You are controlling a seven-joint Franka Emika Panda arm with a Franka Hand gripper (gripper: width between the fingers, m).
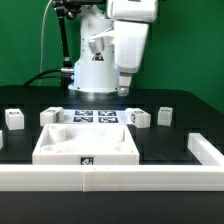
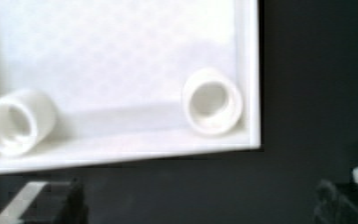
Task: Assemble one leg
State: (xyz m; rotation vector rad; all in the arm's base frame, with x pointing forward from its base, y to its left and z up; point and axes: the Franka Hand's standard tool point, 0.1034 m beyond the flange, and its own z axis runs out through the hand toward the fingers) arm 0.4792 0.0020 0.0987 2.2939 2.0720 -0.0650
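On the exterior view's left of the black desk (image 1: 190,105) lies a small white plastic rectangular leg (image 1: 14,118), with a second leg (image 1: 50,116) near it. A large flat white square panel (image 1: 85,145) lies mid-desk, in front of the marker board (image 1: 95,117). Above hangs the gripper (image 1: 123,88), its fingers (image 2: 43,200) spread wide, gripping nothing. Rightward, a third leg (image 1: 140,117) and a fourth leg (image 1: 164,115) lie on their sides, untouched

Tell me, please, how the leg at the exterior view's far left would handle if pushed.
The leg looks like white plastic, so probably stiff and light. Its flat faces suggest sliding, not rolling; lying on its side, it is unlikely to tip.
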